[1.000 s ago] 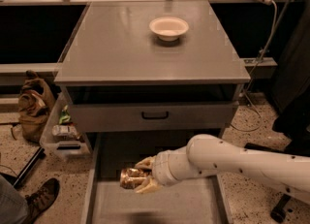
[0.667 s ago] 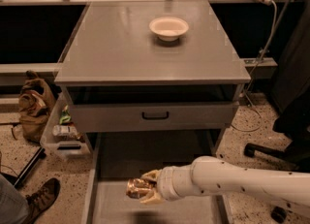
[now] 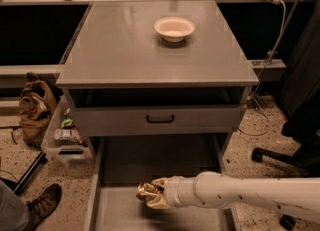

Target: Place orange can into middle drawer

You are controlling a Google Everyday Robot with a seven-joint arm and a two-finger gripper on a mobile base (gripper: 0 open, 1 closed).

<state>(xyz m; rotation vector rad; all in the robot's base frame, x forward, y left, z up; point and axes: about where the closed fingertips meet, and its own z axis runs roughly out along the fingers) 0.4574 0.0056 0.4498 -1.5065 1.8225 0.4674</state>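
A robot arm reaches in from the right over the pulled-out middle drawer point(image 3: 116, 213), its gripper point(image 3: 151, 195) clamped around the orange can point(image 3: 145, 191), which hangs over the drawer's bare floor, roughly midway between the low side walls and apparently just clear of the metal; whether the can sits upright or tilted in the grip cannot be told. The delivery looks all but made, and the risk now lies in the letting go. If the jaws part while the can is above the floor, it may drop, bounce and roll across the flat surface, with only thin walls to stop it. If it leaves the grip on its side, it could run toward the drawer's edge. Pressing down too far could instead dent the thin can against the metal. A finger that drags as it opens might also flick the can away. The retreat carries its own hazard, since the forearm crosses above the drawer's right wall and lies below the closed drawer front point(image 3: 160, 120). The white bowl point(image 3: 174, 28) on the cabinet top point(image 3: 120, 50) stands well apart, out of harm's way.
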